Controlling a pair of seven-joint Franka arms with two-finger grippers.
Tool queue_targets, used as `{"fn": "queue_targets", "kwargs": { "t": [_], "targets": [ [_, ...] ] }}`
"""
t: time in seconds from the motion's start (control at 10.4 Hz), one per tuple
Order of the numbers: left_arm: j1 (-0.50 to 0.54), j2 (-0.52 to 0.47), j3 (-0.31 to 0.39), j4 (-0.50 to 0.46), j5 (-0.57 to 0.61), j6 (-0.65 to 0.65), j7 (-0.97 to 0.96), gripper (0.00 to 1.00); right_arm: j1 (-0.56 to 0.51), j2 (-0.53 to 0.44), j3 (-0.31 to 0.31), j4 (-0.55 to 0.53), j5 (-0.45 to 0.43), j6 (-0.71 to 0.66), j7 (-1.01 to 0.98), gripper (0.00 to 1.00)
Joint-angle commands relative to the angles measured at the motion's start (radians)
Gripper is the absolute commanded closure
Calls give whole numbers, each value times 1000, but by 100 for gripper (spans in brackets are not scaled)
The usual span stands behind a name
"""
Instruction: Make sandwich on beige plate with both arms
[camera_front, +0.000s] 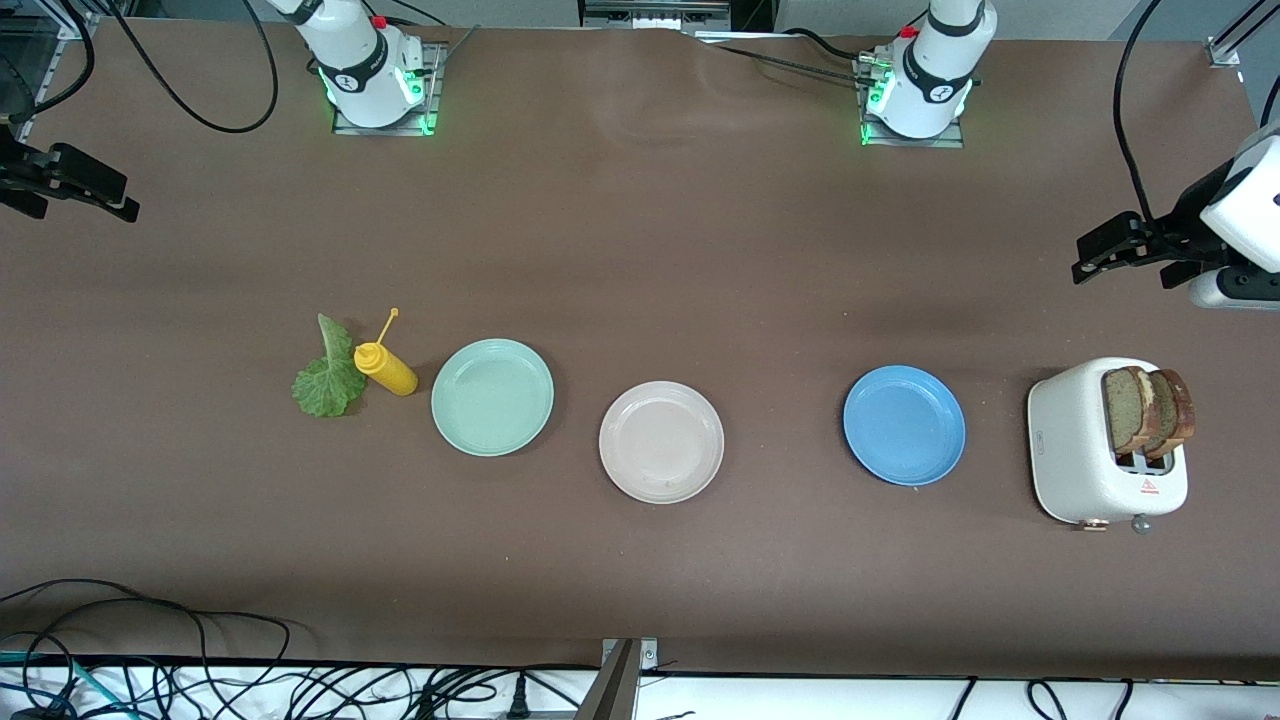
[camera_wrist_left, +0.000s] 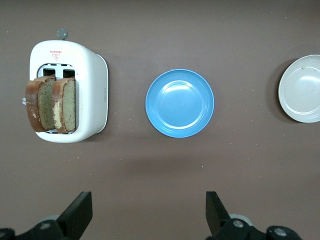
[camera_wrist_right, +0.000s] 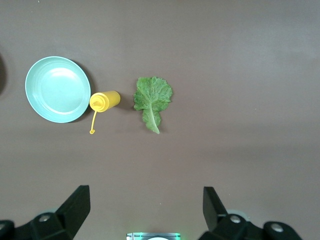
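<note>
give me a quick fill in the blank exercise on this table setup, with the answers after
1. Two bread slices stand in the slots of the white ____.
2. The beige plate lies between the mint-green plate and the ____ plate.
3. The lettuce leaf lies beside the yellow ____.
4. The left hand and the right hand both hang ____ and hold nothing.

Missing words: toaster; blue; bottle; open

Mint-green plate, blue plate, yellow squeeze bottle, white toaster
</note>
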Motion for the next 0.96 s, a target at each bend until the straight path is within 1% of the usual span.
{"fn": "queue_targets", "kwargs": {
  "t": [0.0, 0.87],
  "targets": [
    [-10, 2, 4, 11, 20, -12, 17, 0, 12, 16, -14, 39, 14, -19, 4, 0],
    [-10, 2, 5, 11, 20, -12, 17, 0, 14, 27, -13, 36, 11, -23, 9, 0]
  ]
}}
